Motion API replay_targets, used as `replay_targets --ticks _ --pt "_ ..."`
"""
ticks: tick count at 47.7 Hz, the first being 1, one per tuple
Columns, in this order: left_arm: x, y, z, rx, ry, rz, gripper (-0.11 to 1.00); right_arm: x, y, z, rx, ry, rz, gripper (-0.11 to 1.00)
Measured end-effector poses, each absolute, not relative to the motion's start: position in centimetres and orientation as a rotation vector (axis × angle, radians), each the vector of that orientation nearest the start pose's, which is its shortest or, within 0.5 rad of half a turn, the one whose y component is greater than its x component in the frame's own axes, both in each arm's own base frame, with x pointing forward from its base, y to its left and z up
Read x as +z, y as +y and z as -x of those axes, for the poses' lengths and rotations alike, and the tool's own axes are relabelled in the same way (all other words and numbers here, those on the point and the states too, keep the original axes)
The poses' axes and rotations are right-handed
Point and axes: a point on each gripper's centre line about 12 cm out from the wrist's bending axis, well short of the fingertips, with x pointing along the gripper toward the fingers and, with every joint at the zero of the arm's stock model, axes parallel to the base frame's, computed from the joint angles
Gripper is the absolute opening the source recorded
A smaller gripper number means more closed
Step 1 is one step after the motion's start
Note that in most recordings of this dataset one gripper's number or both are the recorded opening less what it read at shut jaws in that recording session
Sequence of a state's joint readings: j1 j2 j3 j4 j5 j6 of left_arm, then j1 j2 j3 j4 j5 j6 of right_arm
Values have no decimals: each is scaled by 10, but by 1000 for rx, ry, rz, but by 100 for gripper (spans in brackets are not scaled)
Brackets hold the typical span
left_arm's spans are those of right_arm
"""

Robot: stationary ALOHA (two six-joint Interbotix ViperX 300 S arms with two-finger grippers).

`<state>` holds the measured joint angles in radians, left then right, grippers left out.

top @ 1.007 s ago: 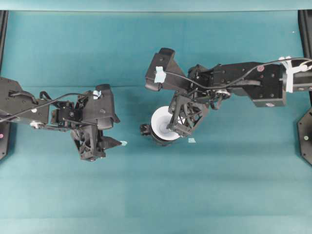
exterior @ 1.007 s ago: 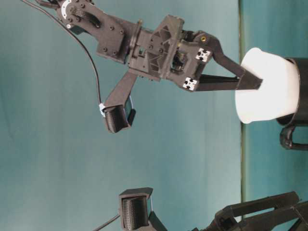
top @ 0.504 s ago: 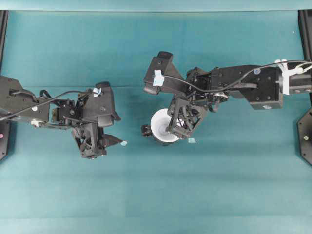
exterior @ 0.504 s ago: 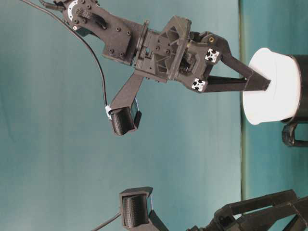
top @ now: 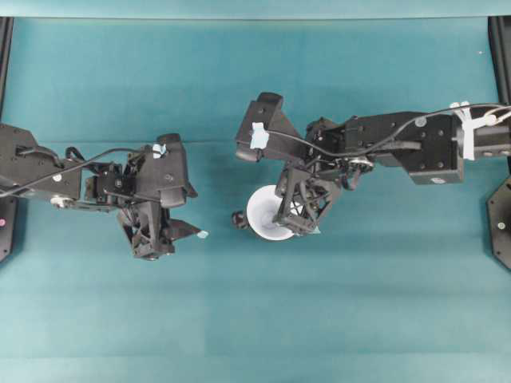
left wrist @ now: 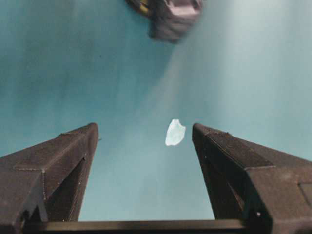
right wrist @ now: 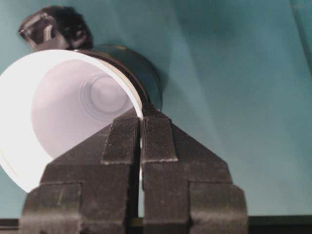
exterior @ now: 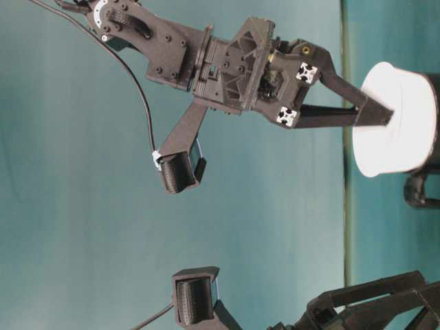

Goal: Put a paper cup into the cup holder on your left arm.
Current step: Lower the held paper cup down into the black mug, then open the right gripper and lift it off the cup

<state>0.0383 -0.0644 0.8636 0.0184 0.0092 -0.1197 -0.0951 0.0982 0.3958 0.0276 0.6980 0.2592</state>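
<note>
A flat teal cloth covers the whole table (top: pixel 255 335), with two black robot arms reaching in from either side. Near the middle, the white paper cup (top: pixel 267 212) sits nested in the glossy black cup holder (right wrist: pixel 141 73), whose small handle pokes out on the side away from the right arm. The right gripper (top: pixel 299 226) has its jaws pressed together on the cup's rim wall, one finger inside and one outside, as the right wrist view shows closely. Over the last second the cup has sunk deeper: in the table-level view slightly less white now stands proud of the holder (exterior: pixel 432 117), and from overhead the holder is almost wholly hidden under the cup's wide rim. That suggests the insertion is nearly done and letting go is the likely next step. The left gripper (top: pixel 177 233) hangs well apart to the left with its jaws spread wide and nothing between them, only a small pale scrap (left wrist: pixel 175 132) on the cloth below, and it has not moved
</note>
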Motion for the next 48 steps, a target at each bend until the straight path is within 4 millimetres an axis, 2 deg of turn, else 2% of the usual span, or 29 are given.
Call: replay_targets --ticks 7,11,17,22,26,29,48 --pt "129 13 -330 77 809 110 82 168 -36 -396 -234 1165 -312 7" --pt "129 12 -330 75 809 109 82 168 -36 -396 -234 1165 -314 17" --pt "128 13 -329 78 810 111 82 168 -35 -395 -234 1179 -313 42" --pt "128 12 -329 76 812 110 81 167 -35 -393 -235 1190 -312 72" --pt "127 12 -328 76 817 109 81 168 -35 -393 -235 1191 -311 86" --pt "127 13 -327 77 817 110 82 168 -36 -393 -237 1191 -310 88" --pt "125 12 -326 77 803 111 81 190 -38 -389 -237 1135 -305 88"
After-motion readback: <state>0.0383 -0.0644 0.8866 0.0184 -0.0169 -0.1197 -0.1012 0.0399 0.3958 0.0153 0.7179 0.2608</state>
